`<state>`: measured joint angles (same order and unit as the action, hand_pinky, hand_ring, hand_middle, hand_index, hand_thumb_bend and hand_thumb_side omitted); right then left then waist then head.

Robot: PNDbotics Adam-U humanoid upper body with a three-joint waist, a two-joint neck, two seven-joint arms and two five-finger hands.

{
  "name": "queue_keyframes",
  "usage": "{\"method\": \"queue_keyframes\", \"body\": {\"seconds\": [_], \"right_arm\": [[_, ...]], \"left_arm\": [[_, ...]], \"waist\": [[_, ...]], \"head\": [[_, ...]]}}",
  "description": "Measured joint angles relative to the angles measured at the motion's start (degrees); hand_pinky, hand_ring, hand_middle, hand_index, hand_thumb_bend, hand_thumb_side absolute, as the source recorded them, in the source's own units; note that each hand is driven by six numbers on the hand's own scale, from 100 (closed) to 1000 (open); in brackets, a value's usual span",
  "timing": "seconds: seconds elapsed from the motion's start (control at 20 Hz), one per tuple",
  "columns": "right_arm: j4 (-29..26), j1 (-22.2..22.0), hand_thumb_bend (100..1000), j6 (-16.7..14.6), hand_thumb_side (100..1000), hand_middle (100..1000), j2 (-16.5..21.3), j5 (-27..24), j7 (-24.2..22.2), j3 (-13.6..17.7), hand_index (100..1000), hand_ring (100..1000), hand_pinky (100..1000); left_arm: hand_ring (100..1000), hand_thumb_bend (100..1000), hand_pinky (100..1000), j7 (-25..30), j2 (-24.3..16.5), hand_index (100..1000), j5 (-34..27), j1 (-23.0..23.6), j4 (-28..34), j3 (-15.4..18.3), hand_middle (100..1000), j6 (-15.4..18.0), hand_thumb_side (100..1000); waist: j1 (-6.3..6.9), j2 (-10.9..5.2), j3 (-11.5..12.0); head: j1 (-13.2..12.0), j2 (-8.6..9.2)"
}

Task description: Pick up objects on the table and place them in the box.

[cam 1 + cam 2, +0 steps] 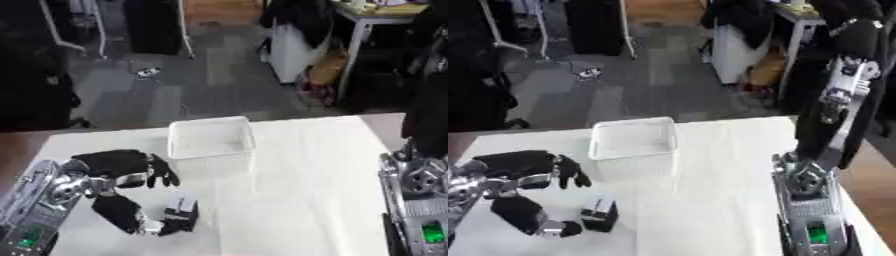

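Surface (297, 200): white, covered, seen from above, slightly askew.

Box (210, 142): white, open-topped, translucent walls, standing upright toward the far middle of the surface. Inside looks pale; contents cannot be made out.

Object (182, 209): one small dark block with a lighter top panel, standing on the surface in front of the box and a little to its left, well apart from it.

Left hand (122, 167): black, enters from the lower left on a silver wrist. Fingers (163, 175) hang curled downward above and to the left of the block, not touching it. Thumb (131, 215) reaches low along the surface, its black-tipped end at the lower left edge of the block, touching or just beside it; cannot tell which. Hand is spread around the block on two sides, not closed on it.

Right arm (811, 210): silver and black forearm with a green lit panel lies along the right edge of the surface, with the black hand rising behind it. Right hand shows in the right eye view, raised high at the top right.

Block is outside the box, resting on the surface.
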<state>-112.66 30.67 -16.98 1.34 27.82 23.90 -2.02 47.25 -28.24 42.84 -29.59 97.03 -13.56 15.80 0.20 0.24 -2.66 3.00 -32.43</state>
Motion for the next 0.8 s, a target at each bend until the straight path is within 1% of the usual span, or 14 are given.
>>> {"method": "queue_keyframes", "body": {"seconds": [0.25,0.65,0.8], "right_arm": [[0.0,0.0,107,-0.1,1000,729,0.0,0.0,-0.1,0.0,821,737,836],[0.0,0.0,107,-0.1,1000,729,0.0,-0.2,-0.1,-0.3,821,737,835],[0.0,0.0,107,-0.2,1000,729,0.0,-0.2,-0.2,-0.3,821,737,836]], "left_arm": [[634,391,438,-1.3,0.0,841,0.6,-0.5,-1.2,-1.1,723,1.3,792],[657,365,528,-2.4,0.0,834,3.5,-1.6,-2.4,-2.6,767,2.4,791],[659,365,530,-2.8,0.0,829,5.0,-1.9,-2.7,-2.9,777,2.8,793]], "waist": [[0.03,0.00,-0.1],[0.08,0.00,-0.4],[0.10,0.00,-0.4]], "head": [[-0.1,-0.01],[-0.5,-0.05],[-0.7,-0.23]]}}
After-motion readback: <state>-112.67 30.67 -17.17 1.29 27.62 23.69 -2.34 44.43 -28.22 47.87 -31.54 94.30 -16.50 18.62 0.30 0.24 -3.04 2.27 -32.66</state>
